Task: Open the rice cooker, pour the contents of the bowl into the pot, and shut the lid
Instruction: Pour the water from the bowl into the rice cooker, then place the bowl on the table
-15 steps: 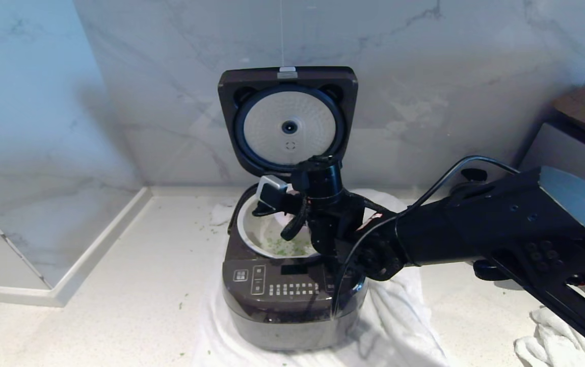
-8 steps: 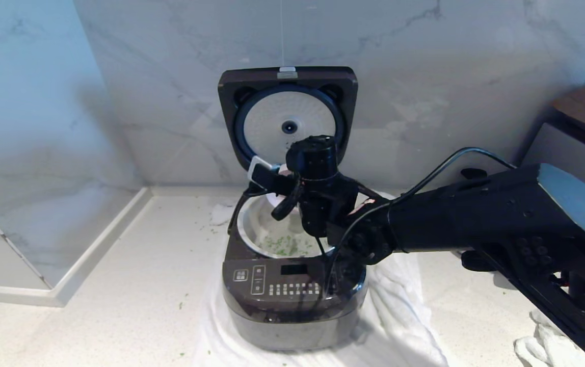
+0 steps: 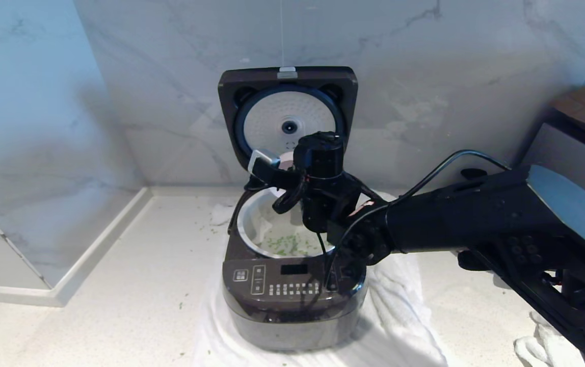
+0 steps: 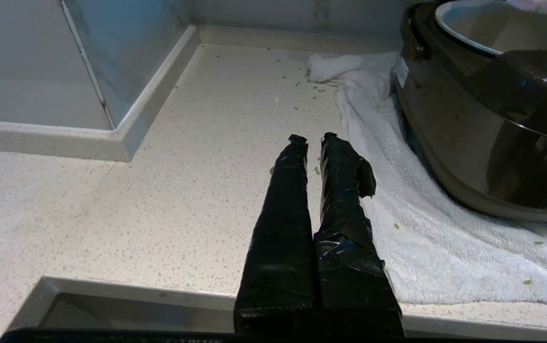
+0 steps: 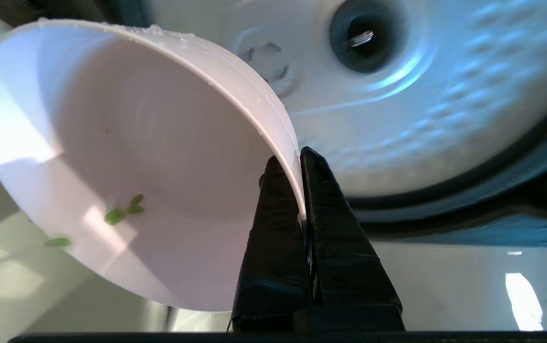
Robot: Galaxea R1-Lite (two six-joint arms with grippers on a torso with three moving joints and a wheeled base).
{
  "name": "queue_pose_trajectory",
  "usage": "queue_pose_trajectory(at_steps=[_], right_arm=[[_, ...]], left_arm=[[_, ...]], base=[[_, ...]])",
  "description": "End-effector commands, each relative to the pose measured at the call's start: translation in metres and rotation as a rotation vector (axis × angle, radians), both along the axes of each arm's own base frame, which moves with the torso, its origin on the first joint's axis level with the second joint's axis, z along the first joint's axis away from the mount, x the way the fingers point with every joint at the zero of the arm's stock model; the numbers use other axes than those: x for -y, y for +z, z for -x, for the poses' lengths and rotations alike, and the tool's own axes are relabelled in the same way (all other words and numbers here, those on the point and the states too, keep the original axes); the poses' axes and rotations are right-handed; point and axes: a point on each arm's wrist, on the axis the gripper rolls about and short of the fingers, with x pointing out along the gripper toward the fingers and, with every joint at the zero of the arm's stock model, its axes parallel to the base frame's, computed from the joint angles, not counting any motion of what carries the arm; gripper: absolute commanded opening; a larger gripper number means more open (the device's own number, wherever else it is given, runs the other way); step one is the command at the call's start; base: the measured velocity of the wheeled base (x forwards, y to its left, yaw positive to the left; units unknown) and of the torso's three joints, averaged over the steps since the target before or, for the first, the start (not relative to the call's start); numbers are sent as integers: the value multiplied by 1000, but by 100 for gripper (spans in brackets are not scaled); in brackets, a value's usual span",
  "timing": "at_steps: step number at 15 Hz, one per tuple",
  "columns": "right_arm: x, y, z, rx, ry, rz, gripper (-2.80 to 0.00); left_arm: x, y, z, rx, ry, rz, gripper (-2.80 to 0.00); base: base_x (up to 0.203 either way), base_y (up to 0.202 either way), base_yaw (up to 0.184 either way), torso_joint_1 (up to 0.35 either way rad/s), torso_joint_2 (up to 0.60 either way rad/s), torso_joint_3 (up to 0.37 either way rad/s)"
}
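White speckled counter [image 3: 119, 285] carries rice cooker [image 3: 292, 300], lid [image 3: 288, 114] raised. Right gripper [image 5: 299, 159] jaws clamped on bowl [image 5: 126, 157] rim, bowl tipped above pot [image 3: 251, 224]. Left gripper [image 4: 312, 139] jaws together, beside towel [image 4: 445, 238].

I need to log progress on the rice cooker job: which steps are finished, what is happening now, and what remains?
Done: the lid stands open, and green bits lie in the pot. In hand: the right hand grips the bowl by its rim, tipped over the pot, nearly empty with a few green bits stuck inside. The left hand idles over the counter. Left: put the bowl down and close the lid.
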Motion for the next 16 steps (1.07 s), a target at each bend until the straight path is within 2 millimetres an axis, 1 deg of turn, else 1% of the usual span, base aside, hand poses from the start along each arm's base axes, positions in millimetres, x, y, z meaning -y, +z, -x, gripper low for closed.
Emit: queue_pose_trajectory(at_steps=[1, 2, 3, 6, 8, 10, 12, 14, 16], right_arm=[[7, 10, -6, 153, -39, 78, -280], [10, 10, -7, 211, -54, 106, -280], [11, 6, -7, 224, -53, 121, -280], [3, -4, 8, 237, -23, 138, -280], [3, -7, 9, 289, -38, 152, -280], [2, -18, 14, 362, -60, 158, -280], [1, -35, 16, 410, -73, 248, -280], [-2, -27, 21, 431, -58, 245, -280], [-2, -25, 23, 434, -55, 237, -280]], left_arm=[[0, 0, 0, -2, -1, 0, -280], [0, 0, 0, -2, 0, 0, -280], [0, 0, 0, -2, 0, 0, -280], [0, 0, 0, -2, 0, 0, -280], [0, 0, 0, -2, 0, 0, -280], [0, 0, 0, -2, 0, 0, -280], [0, 0, 0, -2, 0, 0, -280], [0, 0, 0, -2, 0, 0, -280], [0, 0, 0, -2, 0, 0, -280]], base=[[0, 0, 0, 0, 0, 0], [0, 0, 0, 0, 0, 0], [0, 0, 0, 0, 0, 0], [0, 0, 0, 0, 0, 0], [0, 0, 0, 0, 0, 0], [0, 0, 0, 0, 0, 0], [0, 0, 0, 0, 0, 0], [0, 0, 0, 0, 0, 0], [0, 0, 0, 0, 0, 0]])
